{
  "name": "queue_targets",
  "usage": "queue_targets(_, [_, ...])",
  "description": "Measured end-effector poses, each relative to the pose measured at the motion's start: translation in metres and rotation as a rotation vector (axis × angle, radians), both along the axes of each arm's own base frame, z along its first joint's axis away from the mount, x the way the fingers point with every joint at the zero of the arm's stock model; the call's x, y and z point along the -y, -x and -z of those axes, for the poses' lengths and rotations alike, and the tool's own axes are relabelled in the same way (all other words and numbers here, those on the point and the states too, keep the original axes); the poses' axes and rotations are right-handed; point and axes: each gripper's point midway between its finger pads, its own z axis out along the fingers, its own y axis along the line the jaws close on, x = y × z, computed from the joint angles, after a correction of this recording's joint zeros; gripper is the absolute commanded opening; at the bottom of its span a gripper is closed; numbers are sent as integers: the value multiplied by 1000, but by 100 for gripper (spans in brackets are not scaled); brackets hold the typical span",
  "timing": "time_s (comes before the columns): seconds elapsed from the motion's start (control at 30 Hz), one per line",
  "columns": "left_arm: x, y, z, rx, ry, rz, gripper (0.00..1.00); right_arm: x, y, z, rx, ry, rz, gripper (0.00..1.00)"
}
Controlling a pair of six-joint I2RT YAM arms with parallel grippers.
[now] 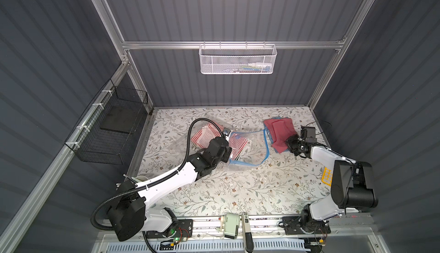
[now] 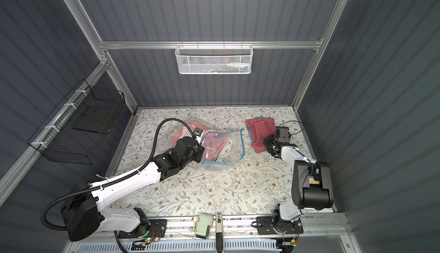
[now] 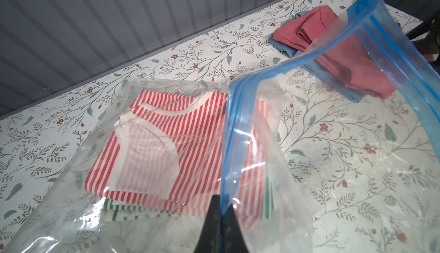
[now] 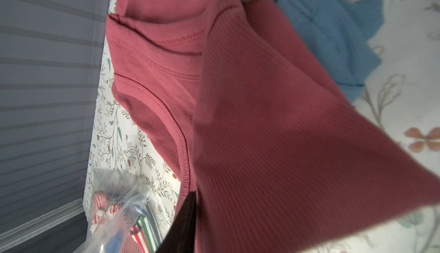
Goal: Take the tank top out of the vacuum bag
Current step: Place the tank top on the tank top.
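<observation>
The vacuum bag [image 3: 250,132] is glossy clear plastic — red tank top [image 4: 262,120], ribbed matt cloth.

Robot lab enclosure: aluminium frame [image 1: 233,45], grey ribbed wall panels [image 1: 226,8], hung mesh basket [image 1: 238,60].

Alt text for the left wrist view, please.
The left fingers pinch the blue zip edge of a clear bag, holding it up over the floral table. A red-striped tank top lies folded inside, a green-striped piece under it. Beyond, a red top lies on blue cloth.
</observation>
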Motion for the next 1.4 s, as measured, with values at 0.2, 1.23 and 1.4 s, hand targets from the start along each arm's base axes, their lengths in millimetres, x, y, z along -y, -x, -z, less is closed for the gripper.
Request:
queue_targets(0.2, [2,0,-3,-2,7,9,0,10,21,2,-6,-8,21,58])
queue_targets(1.23, [11,1,-8,-16,10,45,0,70,35,43,-25,-191,178,4])
queue_targets(1.4, [10,1,-8,-15,10,45,0,83,21,24,0,-124,153,0])
